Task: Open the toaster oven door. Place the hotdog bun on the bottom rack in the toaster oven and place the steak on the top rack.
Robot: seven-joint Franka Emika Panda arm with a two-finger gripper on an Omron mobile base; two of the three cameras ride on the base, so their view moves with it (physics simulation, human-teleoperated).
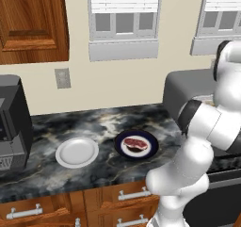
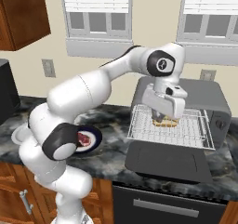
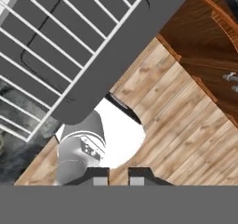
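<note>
**Bun on the rack, steak next**

Left base view: I see the steak (image 1: 135, 143) on a dark plate (image 1: 151, 148) on the surface (image 1: 94, 122), beside a white plate (image 1: 76, 152).

Right base view: my gripper (image 2: 163, 118) hangs just over the bun (image 2: 164, 123) on the pulled-out rack (image 2: 186, 132). The door (image 2: 165, 161) lies open. The steak lies off to the left.

Hand view: the fingertips (image 3: 100, 177) stand close together, holding nothing.

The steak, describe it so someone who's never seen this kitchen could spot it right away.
Look at the dark marbled counter under the windows, left of the grey toaster oven. Two round plates sit side by side there: a plain white plate and a dark blue plate. The steak is the flat red slab on the blue one.
</note>
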